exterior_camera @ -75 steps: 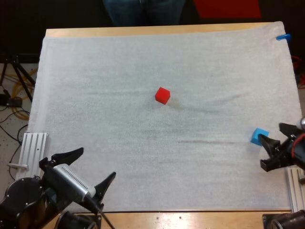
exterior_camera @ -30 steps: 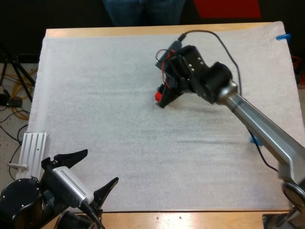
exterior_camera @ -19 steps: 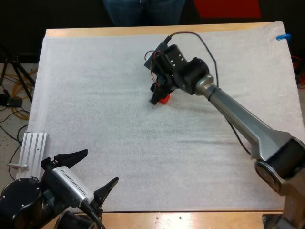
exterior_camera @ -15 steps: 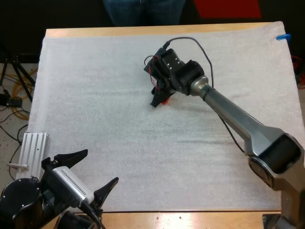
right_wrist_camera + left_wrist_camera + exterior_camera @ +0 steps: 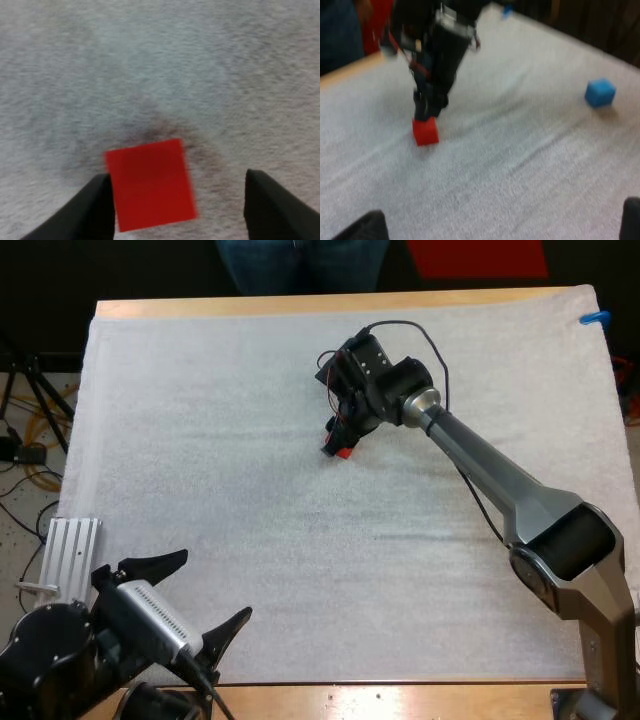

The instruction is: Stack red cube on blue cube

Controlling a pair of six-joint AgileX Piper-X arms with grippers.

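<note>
The red cube (image 5: 343, 451) lies near the mat's middle, also seen as the red cube (image 5: 425, 133) from the left wrist. My right gripper (image 5: 335, 441) reaches down over it. In the right wrist view the red cube (image 5: 150, 185) sits between the black fingers (image 5: 97, 207), which stand apart, the cube close to one of them. This gripper (image 5: 182, 210) is open. The blue cube (image 5: 600, 92) rests alone on the mat, far from the red one; in the high view the right arm covers it. My left gripper (image 5: 190, 598) hovers open at the near left edge.
A person's legs (image 5: 300, 260) stand beyond the table's far side. A ribbed metal block (image 5: 70, 552) lies off the mat's left edge, near my left arm. The right arm (image 5: 480, 480) stretches diagonally across the right half of the mat.
The right arm swung from the blue cube at the right edge across to the red cube; in the last half second its gripper shifted slightly right, over the cube. The left arm barely moved.
</note>
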